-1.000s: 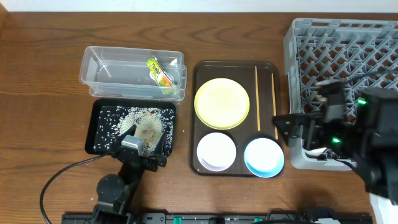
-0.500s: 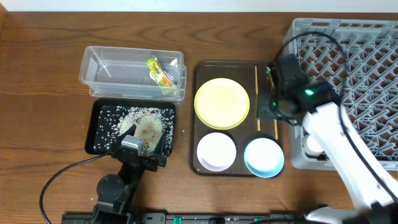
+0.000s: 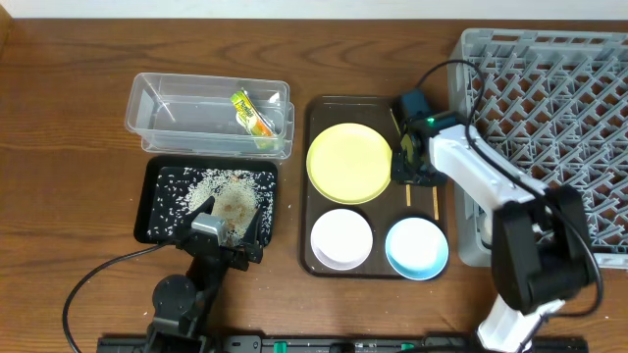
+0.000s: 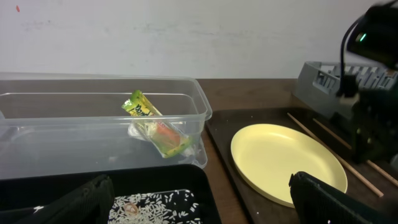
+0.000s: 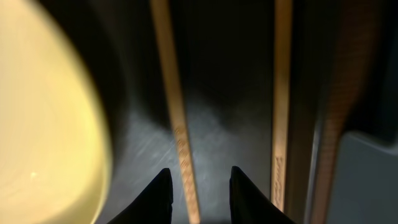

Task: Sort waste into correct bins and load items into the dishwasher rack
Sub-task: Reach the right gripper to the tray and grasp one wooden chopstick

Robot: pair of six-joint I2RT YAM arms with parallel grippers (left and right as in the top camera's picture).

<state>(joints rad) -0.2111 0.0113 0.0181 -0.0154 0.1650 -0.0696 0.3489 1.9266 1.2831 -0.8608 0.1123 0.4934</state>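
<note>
My right gripper is low over the brown tray, just right of the yellow plate. Its narrowed jaws straddle one wooden chopstick with a gap on each side. The other chopstick lies to its right. My left gripper hangs wide open over the black tray, which holds the rice. The green-and-orange wrapper lies in the clear tub. The grey rack stands at the right.
A white bowl and a light blue bowl sit at the front of the brown tray. The right arm reaches from the front right across the rack's near left corner. A cable trails from the left arm's wrist.
The right arm swung left from the rack's front corner to the chopsticks on the brown tray, and its jaws narrowed from wide open. The left arm has not moved.
</note>
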